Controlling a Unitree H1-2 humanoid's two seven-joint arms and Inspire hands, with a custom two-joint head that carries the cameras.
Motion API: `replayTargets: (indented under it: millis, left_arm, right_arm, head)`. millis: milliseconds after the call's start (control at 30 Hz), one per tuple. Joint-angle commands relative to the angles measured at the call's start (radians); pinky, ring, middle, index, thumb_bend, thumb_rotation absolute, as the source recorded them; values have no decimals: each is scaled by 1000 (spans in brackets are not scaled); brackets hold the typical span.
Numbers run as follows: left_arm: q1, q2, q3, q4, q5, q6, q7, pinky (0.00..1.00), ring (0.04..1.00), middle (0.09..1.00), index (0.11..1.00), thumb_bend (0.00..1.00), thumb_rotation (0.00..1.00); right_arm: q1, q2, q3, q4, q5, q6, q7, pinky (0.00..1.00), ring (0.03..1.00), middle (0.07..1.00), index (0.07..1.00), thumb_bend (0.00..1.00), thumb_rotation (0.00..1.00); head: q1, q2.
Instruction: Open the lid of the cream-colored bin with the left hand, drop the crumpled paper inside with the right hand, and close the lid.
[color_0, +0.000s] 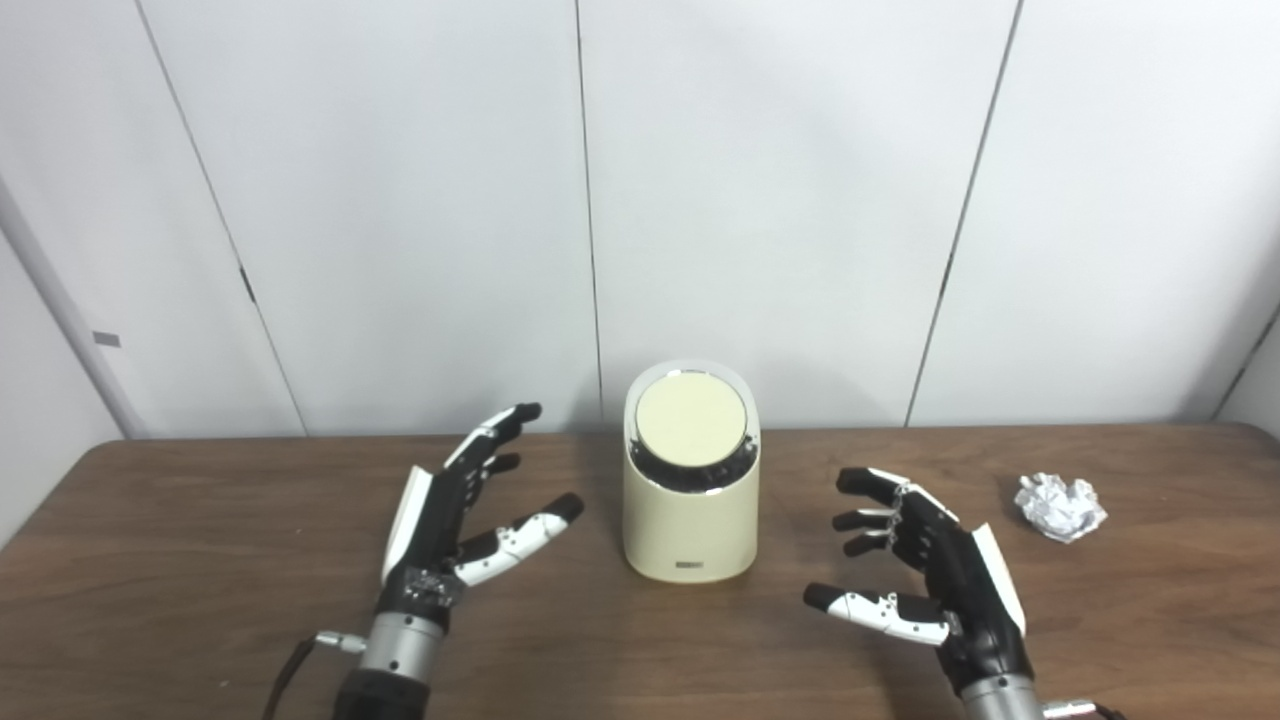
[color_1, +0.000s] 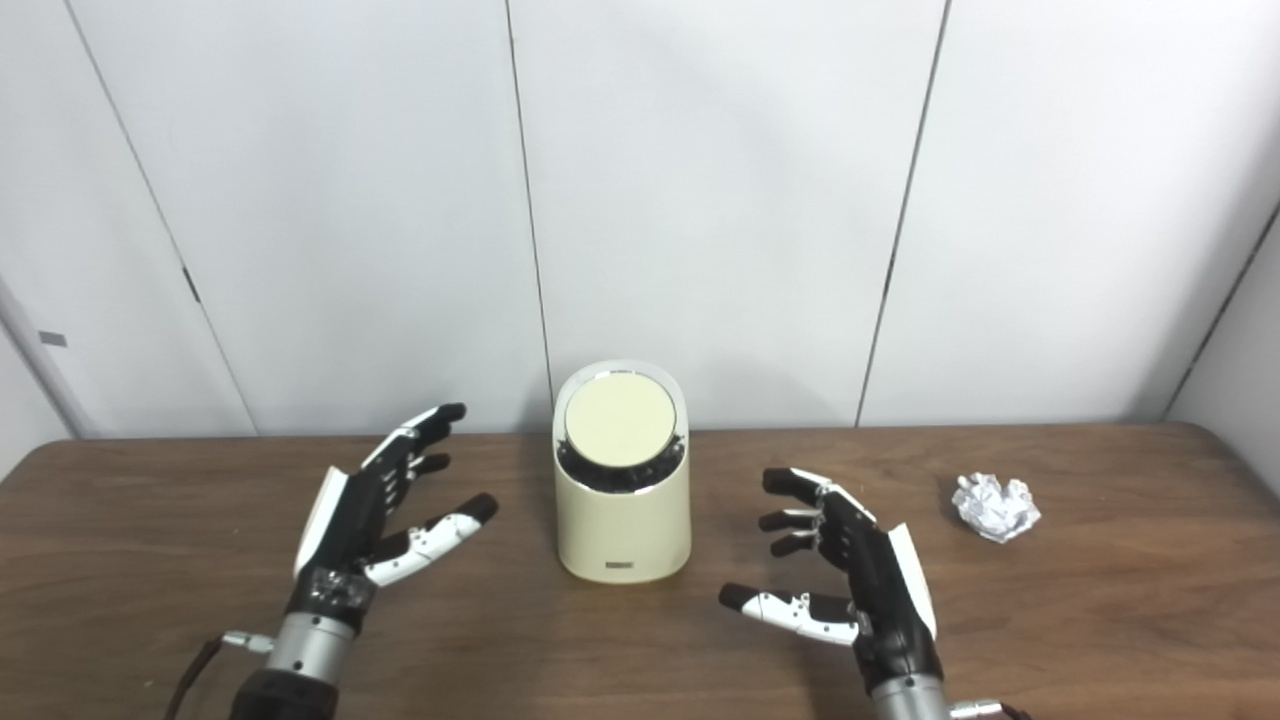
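— Bin (color_0: 690, 500) sits mid-table (color_0: 200, 560), lid (color_0: 691, 418) shut; the crumpled paper (color_0: 1060, 506) lies well off to its right.
— And the hands?
— Left hand (color_0: 450, 520) and right hand (color_0: 925, 570) flank the bin, fingers spread, holding nothing.

Count on the surface (color_0: 200, 600): one cream-colored bin (color_0: 690, 520), with one round lid (color_0: 691, 420) sitting shut on top and one small label plate low on its front. One ball of crumpled paper (color_0: 1060, 506), off toward the right edge, well apart from the bin. Two robot hands in total, the left robot hand (color_0: 450, 520) and the right robot hand (color_0: 930, 565), one either side of the bin, both empty with fingers spread.
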Motion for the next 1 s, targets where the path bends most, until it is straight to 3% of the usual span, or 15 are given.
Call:
replayTargets:
  millis: [0, 167, 267, 533, 967]
  left_arm:
    - [-78, -26, -10, -39, 61, 44, 47, 782, 899, 921, 912, 788, 258]
    - [-137, -34, -28, -17, 100, 78, 64, 806, 915, 935, 931, 834, 207]
    - [-175, -29, -36, 0, 115, 98, 60, 892, 940, 946, 939, 854, 209]
    - [-256, -11, -45, 49, 115, 109, 55, 800, 932, 943, 934, 881, 205]
    - [-330, 32, -95, 82, 168, 171, 31, 785, 929, 942, 943, 888, 204]
  right_arm:
    - [-34, 2, 0, -19, 2, -25, -5, 526, 629, 762, 724, 784, 121]
    - [-32, 4, 3, -28, -15, -15, -9, 525, 628, 762, 725, 785, 141]
    - [-32, 4, 6, -30, -17, -19, -7, 521, 623, 762, 728, 780, 139]
    - [-38, 6, 8, -15, -27, -33, -14, 506, 611, 755, 725, 780, 148]
    - [-44, 26, 11, -6, -31, -30, -24, 486, 610, 758, 723, 741, 115]
  head:
    - [-1, 0]
    - [-6, -1]
    - [-7, -1]
    - [-9, -5]
    - [-15, -5]
